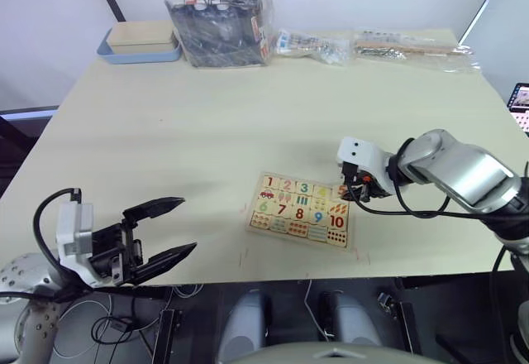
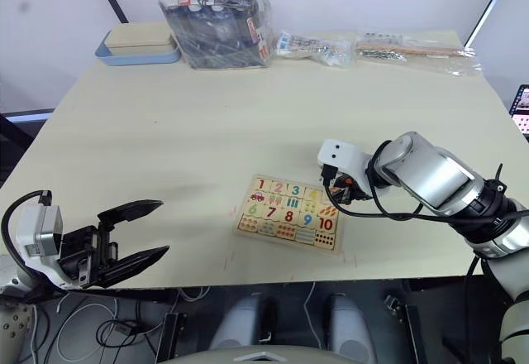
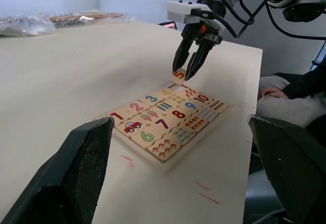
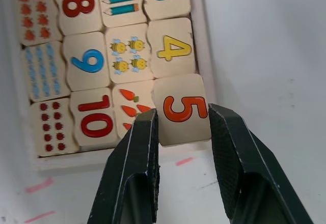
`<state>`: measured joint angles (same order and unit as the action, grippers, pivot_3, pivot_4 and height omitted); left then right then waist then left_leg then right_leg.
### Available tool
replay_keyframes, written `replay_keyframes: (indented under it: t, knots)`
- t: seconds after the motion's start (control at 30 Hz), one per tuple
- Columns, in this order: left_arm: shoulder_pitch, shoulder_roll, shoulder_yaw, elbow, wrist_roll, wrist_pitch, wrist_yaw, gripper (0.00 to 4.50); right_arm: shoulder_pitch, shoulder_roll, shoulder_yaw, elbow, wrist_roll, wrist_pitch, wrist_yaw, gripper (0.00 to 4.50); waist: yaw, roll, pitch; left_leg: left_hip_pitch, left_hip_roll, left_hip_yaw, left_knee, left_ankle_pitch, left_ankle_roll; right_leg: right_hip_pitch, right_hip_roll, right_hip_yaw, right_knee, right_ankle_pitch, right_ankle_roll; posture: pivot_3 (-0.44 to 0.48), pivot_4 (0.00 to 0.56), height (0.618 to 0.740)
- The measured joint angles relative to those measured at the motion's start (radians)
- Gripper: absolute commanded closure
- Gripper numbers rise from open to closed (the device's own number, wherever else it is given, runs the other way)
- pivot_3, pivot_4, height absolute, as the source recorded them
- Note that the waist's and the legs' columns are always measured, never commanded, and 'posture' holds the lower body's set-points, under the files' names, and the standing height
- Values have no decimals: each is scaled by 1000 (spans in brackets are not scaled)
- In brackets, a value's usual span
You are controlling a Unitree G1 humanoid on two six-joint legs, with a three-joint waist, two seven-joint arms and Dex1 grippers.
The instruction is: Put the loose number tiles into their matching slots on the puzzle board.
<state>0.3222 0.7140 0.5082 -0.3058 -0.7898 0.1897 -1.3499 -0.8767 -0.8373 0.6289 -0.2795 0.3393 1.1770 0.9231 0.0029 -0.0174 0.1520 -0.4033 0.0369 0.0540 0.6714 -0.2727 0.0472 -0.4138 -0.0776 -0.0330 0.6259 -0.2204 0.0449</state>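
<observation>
Bright, even indoor light falls across the pale table (image 1: pixel 207 132), leaving only faint, soft shadows. The plastic bags (image 1: pixel 221 18) at the far edge show mild glare. Close foreground objects blur slightly.

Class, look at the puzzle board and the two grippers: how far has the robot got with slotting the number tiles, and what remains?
Done: tiles 1 to 4 sit in the top row of the puzzle board. In hand: the right gripper holds the 5 tile over the corner slot at the end of that row, not seated yet. Left: lower and release it. The left gripper is open, away from the board.
</observation>
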Motion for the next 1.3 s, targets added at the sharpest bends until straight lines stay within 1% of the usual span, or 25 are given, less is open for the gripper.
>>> replay_keyframes:
  t: [0.27,1.0,1.3]
  knots:
    - [15,0,5,-25,-7,1,27,0,1,38,28,31,-53,-29,11,3620,-15,0,0,0,0,0,0,0,0,0,0,0,0,0,0,0,150,740]
    - [30,0,26,-33,-10,1,39,0,28,59,36,43,-126,-49,42,3620,-17,0,0,1,0,0,0,0,0,0,0,0,0,0,0,0,150,740]
    - [46,-14,31,-38,-16,1,46,0,28,68,37,45,-143,-51,58,3620,-17,0,0,1,0,0,0,0,0,0,0,0,0,0,0,0,150,740]
